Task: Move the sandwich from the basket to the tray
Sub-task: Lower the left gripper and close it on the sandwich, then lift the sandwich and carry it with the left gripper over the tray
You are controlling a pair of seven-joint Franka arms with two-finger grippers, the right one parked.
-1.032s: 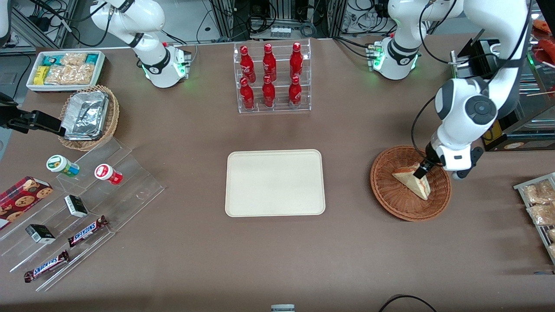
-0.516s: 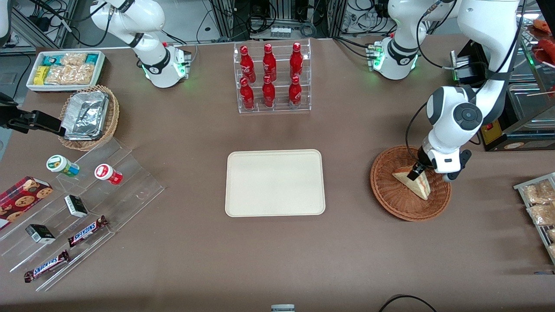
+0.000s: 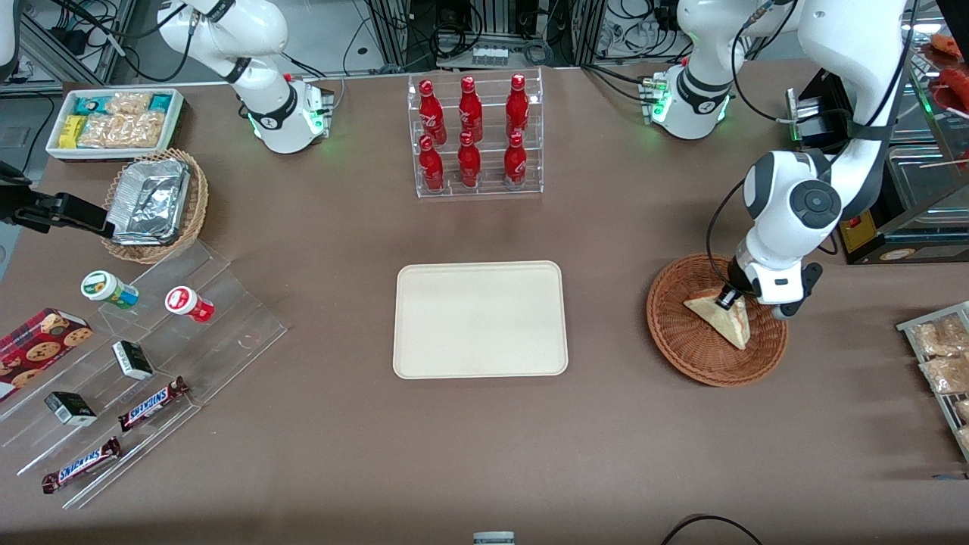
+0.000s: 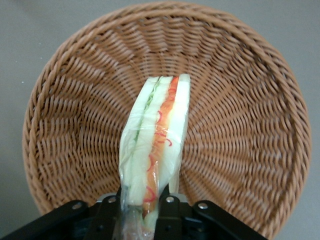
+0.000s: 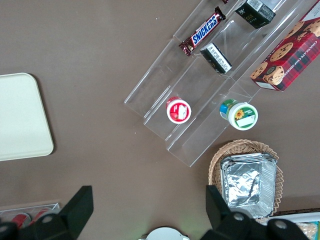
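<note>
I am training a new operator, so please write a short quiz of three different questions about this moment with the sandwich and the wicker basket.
1. True or false: the sandwich already lies on the cream tray.
2. What do the jaws of the left gripper hold? A) a red bottle B) the sandwich C) a Snickers bar
3. Fill in: the sandwich is still inside the round wicker ____.

Key:
1. False; the tray is bare and the sandwich is in the basket.
2. B; the jaws are shut on one end of it.
3. basket
</note>
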